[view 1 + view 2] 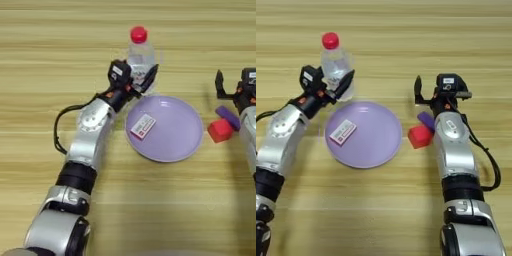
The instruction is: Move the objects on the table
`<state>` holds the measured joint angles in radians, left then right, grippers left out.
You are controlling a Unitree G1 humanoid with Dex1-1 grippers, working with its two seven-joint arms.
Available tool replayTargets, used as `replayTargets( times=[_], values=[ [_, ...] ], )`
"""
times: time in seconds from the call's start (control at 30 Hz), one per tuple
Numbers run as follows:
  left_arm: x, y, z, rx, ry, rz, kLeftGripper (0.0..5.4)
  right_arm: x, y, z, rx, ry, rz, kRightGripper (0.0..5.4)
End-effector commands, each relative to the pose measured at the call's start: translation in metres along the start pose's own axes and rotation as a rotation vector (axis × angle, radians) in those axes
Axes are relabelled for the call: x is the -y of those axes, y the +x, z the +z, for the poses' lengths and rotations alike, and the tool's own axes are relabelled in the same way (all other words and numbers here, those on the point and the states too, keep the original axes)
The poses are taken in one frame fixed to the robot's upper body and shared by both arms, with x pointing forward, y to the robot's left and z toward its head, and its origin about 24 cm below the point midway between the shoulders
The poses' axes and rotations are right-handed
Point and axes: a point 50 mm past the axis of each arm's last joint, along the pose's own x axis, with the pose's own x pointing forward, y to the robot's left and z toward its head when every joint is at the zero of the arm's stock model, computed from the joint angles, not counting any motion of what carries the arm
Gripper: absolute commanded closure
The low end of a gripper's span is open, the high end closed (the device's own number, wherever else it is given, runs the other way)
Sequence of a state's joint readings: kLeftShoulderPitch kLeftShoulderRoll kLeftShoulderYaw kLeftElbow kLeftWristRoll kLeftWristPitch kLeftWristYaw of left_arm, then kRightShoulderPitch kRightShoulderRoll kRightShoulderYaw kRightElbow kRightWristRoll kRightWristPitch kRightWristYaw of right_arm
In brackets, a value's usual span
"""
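A clear plastic bottle [141, 54] with a red cap is held up in the air over the back of the table [50, 40]. My left gripper [140, 79] is shut on its lower part, one black finger [346, 82] lying across the bottle's right side. A white-and-red card [143, 126] lies on the left half of the lilac plate [180, 135]. To the right of the plate sits a red cube [419, 136], touching a purple block [425, 118] that my right forearm partly hides. My right gripper [426, 92] stands open just behind the block, holding nothing.
The round lilac plate lies mid-table, directly in front of the bottle and between both arms. My left forearm [92, 130] runs along the plate's left side. Bare wood stretches in front of the plate [366, 210].
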<state>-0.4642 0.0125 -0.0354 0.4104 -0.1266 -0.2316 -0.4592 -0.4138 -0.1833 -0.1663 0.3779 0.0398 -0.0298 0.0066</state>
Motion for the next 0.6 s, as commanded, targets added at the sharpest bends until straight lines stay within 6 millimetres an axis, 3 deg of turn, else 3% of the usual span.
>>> replayTargets(
  times=[0.03,0.3,0.6],
  values=[
    [-0.038,-0.018,0.001,-0.009,0.023,0.140,2.31,-0.001,0.000,0.001,-0.005,0.005,-0.004,0.00],
    [-0.058,-0.046,-0.018,-0.087,0.012,0.241,2.31,-0.003,0.001,0.001,-0.004,0.005,-0.003,0.00],
    [-0.064,-0.056,-0.036,-0.158,0.036,0.273,2.31,-0.003,0.001,0.001,-0.004,0.003,-0.001,0.00]
  ],
)
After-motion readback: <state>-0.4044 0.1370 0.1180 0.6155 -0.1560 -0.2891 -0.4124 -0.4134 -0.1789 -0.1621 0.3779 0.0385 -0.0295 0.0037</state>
